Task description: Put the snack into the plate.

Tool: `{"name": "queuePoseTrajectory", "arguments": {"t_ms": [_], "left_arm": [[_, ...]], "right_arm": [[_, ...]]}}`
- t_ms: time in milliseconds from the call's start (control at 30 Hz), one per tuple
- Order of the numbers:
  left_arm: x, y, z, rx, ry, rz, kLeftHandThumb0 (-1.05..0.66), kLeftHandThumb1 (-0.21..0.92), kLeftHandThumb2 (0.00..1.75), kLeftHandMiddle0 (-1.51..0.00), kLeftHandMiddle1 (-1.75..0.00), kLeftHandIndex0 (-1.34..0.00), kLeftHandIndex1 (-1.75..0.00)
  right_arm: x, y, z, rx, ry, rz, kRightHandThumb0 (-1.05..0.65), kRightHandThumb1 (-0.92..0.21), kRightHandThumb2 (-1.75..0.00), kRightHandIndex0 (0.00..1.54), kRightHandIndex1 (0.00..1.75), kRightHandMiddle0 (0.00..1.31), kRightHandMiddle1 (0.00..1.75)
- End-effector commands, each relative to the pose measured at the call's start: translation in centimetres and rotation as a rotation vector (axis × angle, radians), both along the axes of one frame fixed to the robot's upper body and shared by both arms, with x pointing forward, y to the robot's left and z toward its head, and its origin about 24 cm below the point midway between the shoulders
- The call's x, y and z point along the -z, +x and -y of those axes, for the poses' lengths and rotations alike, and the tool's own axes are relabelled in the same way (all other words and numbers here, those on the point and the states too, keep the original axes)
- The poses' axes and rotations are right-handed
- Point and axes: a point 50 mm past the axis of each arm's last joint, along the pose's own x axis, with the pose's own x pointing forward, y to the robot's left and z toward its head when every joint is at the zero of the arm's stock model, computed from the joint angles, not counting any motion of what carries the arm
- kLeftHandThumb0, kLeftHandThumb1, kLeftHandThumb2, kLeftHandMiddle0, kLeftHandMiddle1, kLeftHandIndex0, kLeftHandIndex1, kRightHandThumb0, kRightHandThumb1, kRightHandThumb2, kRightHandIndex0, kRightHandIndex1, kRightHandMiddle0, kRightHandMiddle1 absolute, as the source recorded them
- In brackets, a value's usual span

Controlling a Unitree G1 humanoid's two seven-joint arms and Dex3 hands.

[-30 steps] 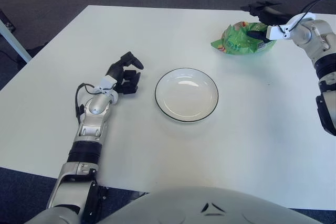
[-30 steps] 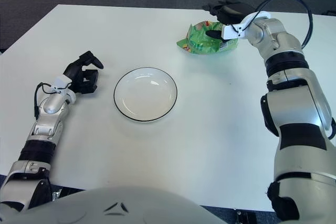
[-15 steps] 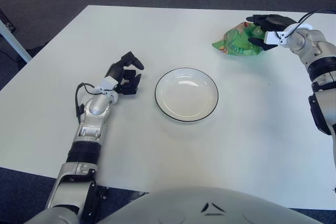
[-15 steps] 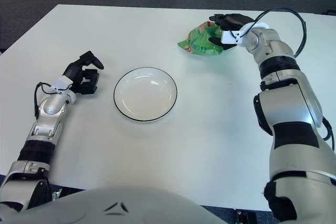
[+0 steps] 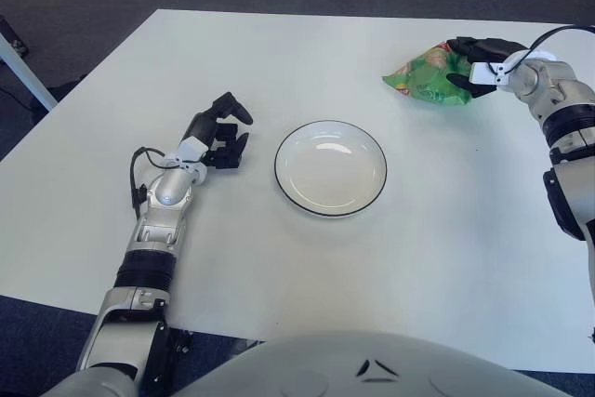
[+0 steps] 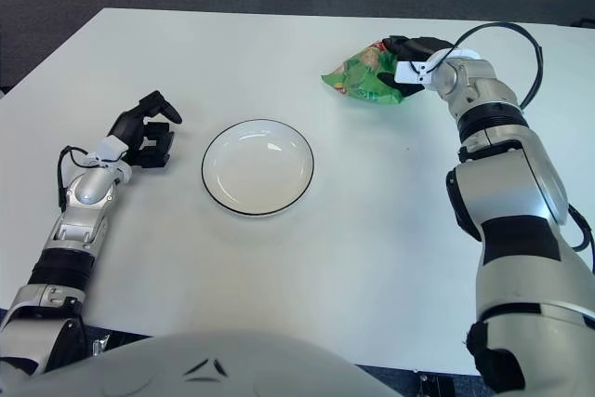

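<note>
A green snack bag (image 5: 424, 80) is at the far right of the white table, its right end wrapped by my right hand (image 5: 472, 64), whose black fingers are shut on it. The bag looks tilted, its left end pointing toward the table's middle. A white plate (image 5: 330, 167) with a dark rim sits empty at the centre of the table, well to the left of and nearer than the bag. My left hand (image 5: 221, 132) shows beside the plate on its left side, fingers curled and holding nothing.
The white table (image 5: 279, 62) ends close behind the bag, with dark carpet beyond. A white table leg or rail (image 5: 23, 70) shows at the far left edge. My right forearm (image 6: 507, 174) runs down the right side.
My right hand closed over the bag's right end and drew it slightly right and toward me. The left hand shifted only a little.
</note>
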Motion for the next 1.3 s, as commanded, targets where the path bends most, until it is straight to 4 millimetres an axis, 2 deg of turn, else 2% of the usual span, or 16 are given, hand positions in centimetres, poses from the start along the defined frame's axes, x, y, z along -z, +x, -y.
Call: {"name": "queuePoseTrajectory", "arguments": {"t_ms": [0, 167, 333, 767, 967, 1100, 1267], "left_arm": [[2.7, -1.3, 0.1, -0.016, 0.013, -0.098, -0.41, 0.56, 1.02, -1.17, -1.75, -0.43, -1.75], [2.7, -1.3, 0.1, -0.01, 0.032, -0.098, -0.41, 0.55, 1.03, -1.18, -1.75, -0.44, -1.75], [2.7, -1.3, 0.1, -0.015, 0.043, -0.084, -0.42, 0.54, 1.05, -1.19, -1.75, -0.44, -1.75], [2.8, -1.4, 0.0, -0.013, 0.085, -0.074, -0.42, 0.52, 1.07, -1.2, -1.75, -0.46, -1.75], [2.9, -1.5, 0.0, -0.009, 0.094, -0.081, -0.43, 0.5, 1.09, -1.21, -1.75, -0.47, -1.75], [2.9, -1.5, 0.0, -0.004, 0.093, -0.077, -0.43, 0.5, 1.09, -1.2, -1.75, -0.47, -1.75], [2.9, -1.5, 0.1, 0.005, 0.092, -0.074, -0.42, 0.5, 1.09, -1.18, -1.75, -0.47, -1.75]], "right_arm": [[2.7, -0.6, 0.6, 0.057, -0.017, -0.077, -1.05, -0.92, -1.15, 0.0, 0.0, 0.0, 0.13], [3.9, -1.1, 1.5, 0.112, -0.023, -0.103, -1.05, -0.92, -1.15, 0.0, 0.0, 0.0, 0.2], [4.2, -1.0, 1.1, 0.103, -0.036, -0.129, -1.05, -0.92, -1.13, 0.0, 0.0, 0.0, 0.24], [7.2, -1.9, 0.8, 0.115, -0.022, -0.155, -1.05, -0.92, -1.04, 0.0, 0.0, 0.0, 0.13], [8.3, -2.3, 0.5, 0.105, -0.007, -0.149, -1.05, -0.92, -1.01, 0.0, 0.0, 0.0, 0.12], [8.6, -2.4, 0.5, 0.107, 0.015, -0.125, -1.03, -0.92, -0.96, 0.0, 0.0, 0.0, 0.22], [8.8, -2.5, 0.6, 0.114, 0.038, -0.07, -0.96, -0.92, -0.86, 0.0, 0.0, 0.0, 0.43]]}}
